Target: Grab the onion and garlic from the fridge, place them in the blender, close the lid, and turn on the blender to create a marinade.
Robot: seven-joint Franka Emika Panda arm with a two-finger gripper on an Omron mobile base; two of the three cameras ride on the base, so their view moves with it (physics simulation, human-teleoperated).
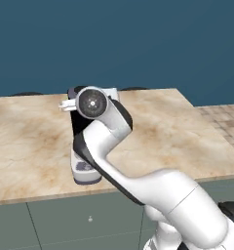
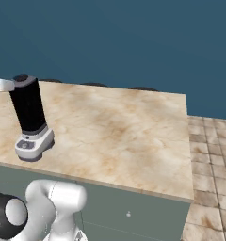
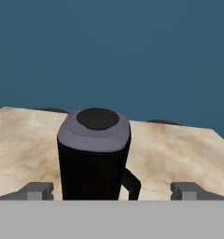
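Note:
The blender (image 3: 93,170) stands on the counter, a black jar with a side handle (image 3: 132,184) on a white-grey base (image 2: 34,143). The grey-lilac lid (image 3: 93,137) with its dark centre sits on top of the jar (image 2: 26,108). My gripper (image 3: 114,190) is open, level with the jar's upper part and just short of it, with its fingertips (image 3: 37,190) spread wider than the jar. In the left base view my arm covers most of the jar, leaving the base (image 1: 85,171) showing. The onion, the garlic and the fridge are out of view.
The marble counter (image 2: 124,132) stretches to the right of the blender and ends at a front edge above grey cabinet fronts (image 2: 133,212). Dark round shapes (image 3: 163,122) lie along its back edge by the blue wall. Tiled floor (image 2: 209,155) lies beyond the counter's right end.

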